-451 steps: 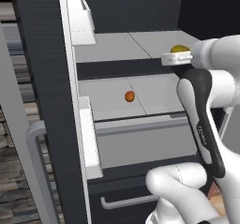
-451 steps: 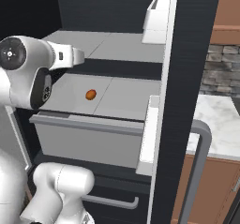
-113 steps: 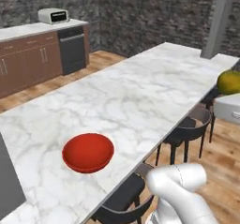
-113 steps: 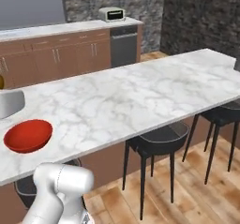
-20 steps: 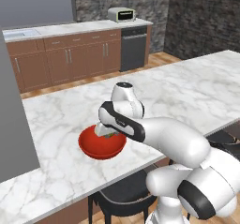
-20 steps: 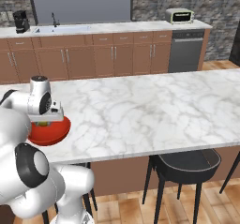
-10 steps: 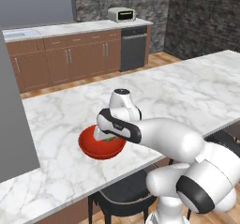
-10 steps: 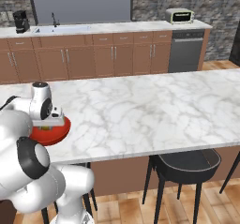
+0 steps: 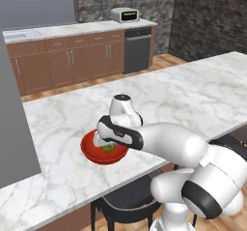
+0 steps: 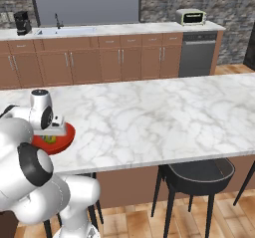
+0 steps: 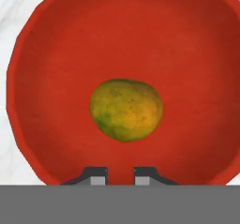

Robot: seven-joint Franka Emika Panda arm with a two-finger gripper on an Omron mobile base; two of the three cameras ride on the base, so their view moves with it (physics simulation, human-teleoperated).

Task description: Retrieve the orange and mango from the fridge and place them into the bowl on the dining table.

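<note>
One mango [image 11: 126, 109] lies in one red bowl [image 11: 197, 54] near the bench's [image 9: 193, 90] front edge; the fingers [image 11: 97, 175], open and empty, hover just above. Dark stools [image 10: 198, 175] stand nearer; brown cabinets [image 10: 114, 58] line the far wall.

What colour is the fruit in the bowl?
The mango is yellow-green with an orange blush, clearest in the hand view.

Yellow-green orange-blushed mango [image 11: 126, 109]; glossy red bowl [image 11: 197, 68]; grey-veined white dining table [image 9: 193, 87].
</note>
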